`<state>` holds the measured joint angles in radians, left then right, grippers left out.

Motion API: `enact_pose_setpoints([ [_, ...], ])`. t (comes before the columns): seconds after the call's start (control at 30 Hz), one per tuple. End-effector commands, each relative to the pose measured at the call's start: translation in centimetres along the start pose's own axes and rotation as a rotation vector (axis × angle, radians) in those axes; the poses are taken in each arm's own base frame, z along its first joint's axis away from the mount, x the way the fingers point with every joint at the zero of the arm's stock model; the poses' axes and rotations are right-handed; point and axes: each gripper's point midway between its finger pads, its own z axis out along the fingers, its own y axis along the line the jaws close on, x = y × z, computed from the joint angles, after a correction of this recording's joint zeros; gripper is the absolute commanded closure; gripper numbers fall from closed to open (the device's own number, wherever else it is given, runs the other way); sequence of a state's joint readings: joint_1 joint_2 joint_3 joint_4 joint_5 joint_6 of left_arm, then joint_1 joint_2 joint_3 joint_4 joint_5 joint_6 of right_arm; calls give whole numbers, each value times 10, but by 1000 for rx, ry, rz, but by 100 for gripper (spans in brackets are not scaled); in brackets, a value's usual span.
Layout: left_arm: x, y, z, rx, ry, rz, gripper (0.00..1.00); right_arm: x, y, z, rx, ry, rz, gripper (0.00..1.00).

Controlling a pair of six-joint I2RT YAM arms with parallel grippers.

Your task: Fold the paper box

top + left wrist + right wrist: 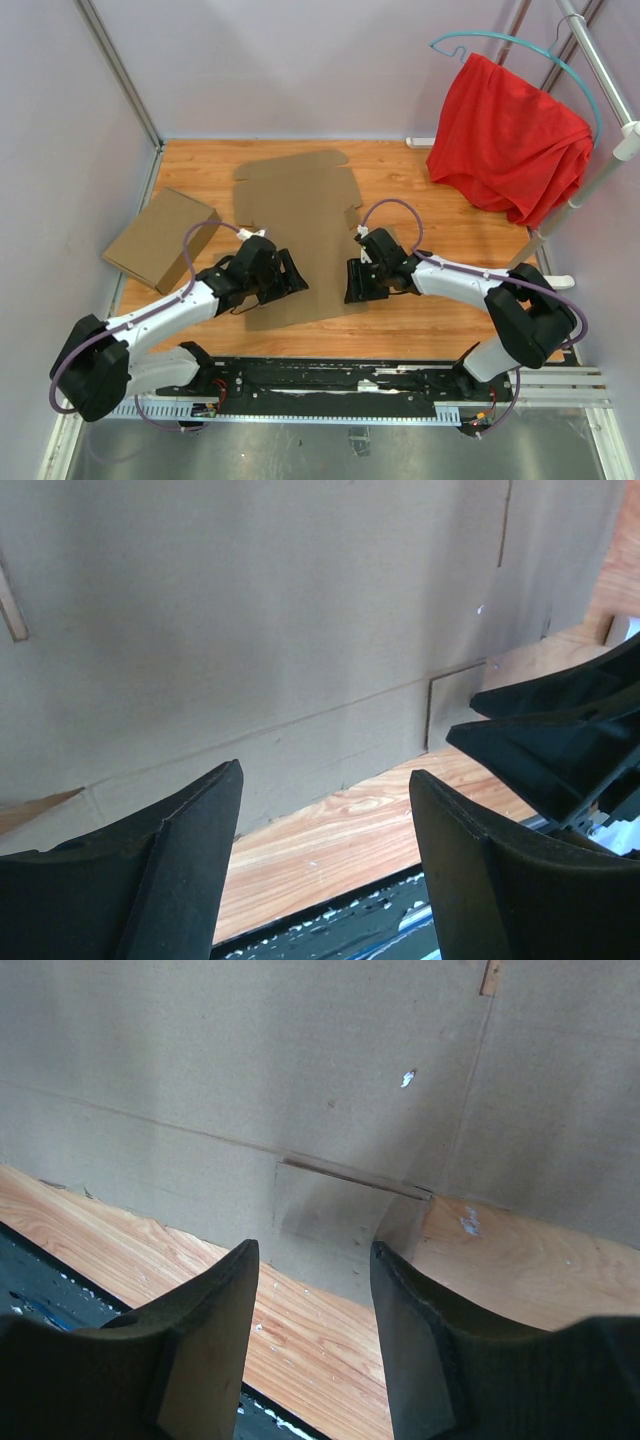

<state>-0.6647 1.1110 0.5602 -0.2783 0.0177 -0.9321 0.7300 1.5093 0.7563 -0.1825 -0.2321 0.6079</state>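
The paper box [300,200] lies flat and unfolded on the wooden table, a large brown die-cut sheet with flaps and tabs. My left gripper [298,275] sits low over its near left part, and my right gripper [352,285] is at its near right edge. In the left wrist view the left gripper [325,770] is open, with only wood and the table's edge between its fingers and the sheet [250,610] just beyond. The right gripper [315,1245] is open too. A small tab [330,1210] of the sheet [250,1060] curls up just past its tips.
A lighter tan cardboard box [160,240], closed and finished, lies at the left of the table. A red cloth [510,140] hangs from a hanger on a rack at the back right. The right gripper's black fingers [560,730] show in the left wrist view.
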Motion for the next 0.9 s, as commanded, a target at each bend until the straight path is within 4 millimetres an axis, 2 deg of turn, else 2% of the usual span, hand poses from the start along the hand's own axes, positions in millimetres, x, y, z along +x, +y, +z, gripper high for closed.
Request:
enact_pose_setpoints([
  [0.0, -23, -21, -14, 24, -78, 58, 27, 20, -8, 5, 36, 54, 4, 50],
  [0.1, -39, -14, -38, -13, -173, 48, 27, 22, -20, 12, 77, 57, 31, 52],
  [0.23, -53, -11, -71, 1, -281, 24, 27, 21, -24, 28, 14, 61, 135, 55],
  [0.3, -52, -6, -75, -7, -287, 13, 27, 23, -26, 33, 0, 65, 187, 56],
  [0.43, -38, 14, -66, -50, -259, -9, 27, 23, -31, 31, 26, 42, 229, 56],
  [0.57, -24, 39, -52, -101, -244, -32, 27, 26, -49, 20, 94, 9, 280, 58],
  [0.67, -18, 45, -46, -104, -231, -36, 27, 29, -66, 6, 136, -25, 335, 59],
  [0.77, -19, 45, -48, -109, -231, -31, 27, 27, -79, -16, 190, -92, 341, 60],
  [0.87, -21, 47, -54, -124, -240, -30, 26, 19, -84, -47, 236, -178, 312, 57],
])
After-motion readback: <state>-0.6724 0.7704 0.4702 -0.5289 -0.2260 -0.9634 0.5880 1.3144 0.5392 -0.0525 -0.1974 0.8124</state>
